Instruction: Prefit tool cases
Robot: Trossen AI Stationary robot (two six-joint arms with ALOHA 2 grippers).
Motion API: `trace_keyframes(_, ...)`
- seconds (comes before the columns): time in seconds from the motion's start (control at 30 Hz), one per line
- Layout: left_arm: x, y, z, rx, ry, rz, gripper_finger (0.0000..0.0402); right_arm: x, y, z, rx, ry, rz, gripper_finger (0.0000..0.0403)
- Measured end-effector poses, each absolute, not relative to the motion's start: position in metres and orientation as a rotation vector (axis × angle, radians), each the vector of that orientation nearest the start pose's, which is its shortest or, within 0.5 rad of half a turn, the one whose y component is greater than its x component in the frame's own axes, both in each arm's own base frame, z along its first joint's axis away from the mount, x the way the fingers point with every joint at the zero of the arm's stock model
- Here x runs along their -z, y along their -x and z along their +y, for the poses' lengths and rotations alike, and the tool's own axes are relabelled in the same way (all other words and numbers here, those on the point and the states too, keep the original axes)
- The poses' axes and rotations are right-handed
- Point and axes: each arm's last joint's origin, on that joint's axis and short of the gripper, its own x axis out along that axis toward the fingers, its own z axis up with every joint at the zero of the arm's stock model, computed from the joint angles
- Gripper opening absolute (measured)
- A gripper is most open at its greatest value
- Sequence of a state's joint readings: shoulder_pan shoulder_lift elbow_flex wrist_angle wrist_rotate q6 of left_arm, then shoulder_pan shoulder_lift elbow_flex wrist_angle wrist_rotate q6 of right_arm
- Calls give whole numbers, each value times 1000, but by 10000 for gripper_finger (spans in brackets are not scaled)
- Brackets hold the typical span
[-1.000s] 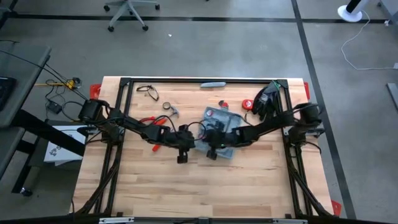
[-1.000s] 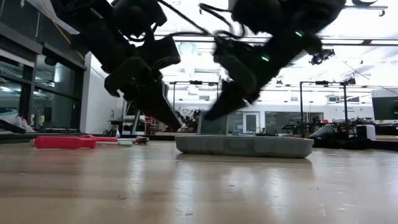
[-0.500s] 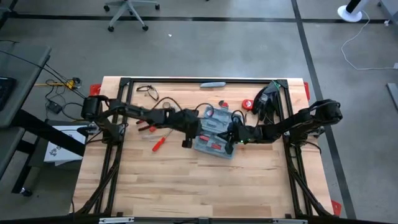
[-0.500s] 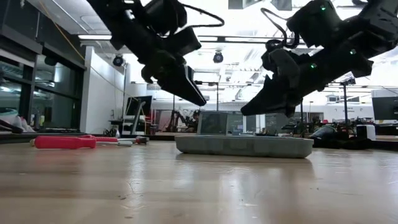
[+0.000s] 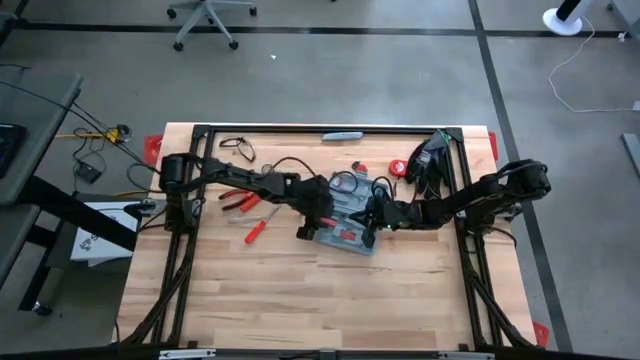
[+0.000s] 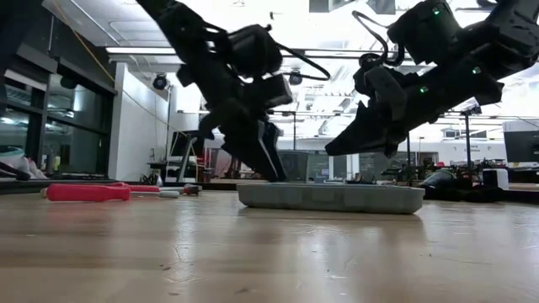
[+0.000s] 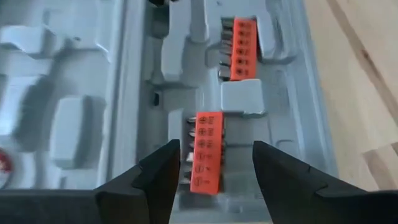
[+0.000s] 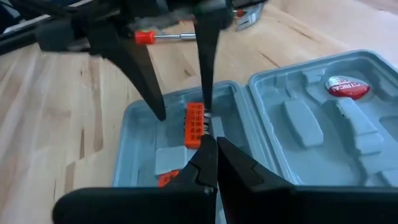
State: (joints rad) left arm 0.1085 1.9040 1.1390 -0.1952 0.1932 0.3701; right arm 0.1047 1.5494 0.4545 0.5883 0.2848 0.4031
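Orange bit strip (image 7: 206, 151) between half-open left gripper (image 7: 216, 163), unheld.

- Red-handled screwdriver (image 5: 256, 231) lying on the wooden table (image 5: 300, 300).
- Red pliers (image 5: 238, 198) near it.
- Eyeglasses (image 5: 236, 146) by the far edge.
- Office chair (image 5: 205, 20) beyond.

Blue-grey tool case (image 5: 345, 222), orange bit holders (image 7: 207, 151), red-handled screwdriver (image 5: 255, 231), pale wooden table (image 5: 300, 300)
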Motion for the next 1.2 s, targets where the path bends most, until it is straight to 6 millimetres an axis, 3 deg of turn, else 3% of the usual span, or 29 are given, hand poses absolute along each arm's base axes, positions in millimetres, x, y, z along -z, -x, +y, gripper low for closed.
trace_keyframes(0.3, -137, -401, 39, 257, -211, 1085, 196, -131, -263, 19, 276, -306, 453, 0)
trace_keyframes(0.53, -140, -399, 40, 253, -215, 1123, 196, -129, -262, 19, 279, -303, 468, 0)
trace_keyframes(0.9, -163, -403, 41, 172, -266, 1237, 196, -127, -261, 19, 288, -318, 490, 0)
trace_keyframes(1.2, -162, -399, 48, 165, -250, 1283, 196, -127, -260, 19, 291, -317, 499, 0)
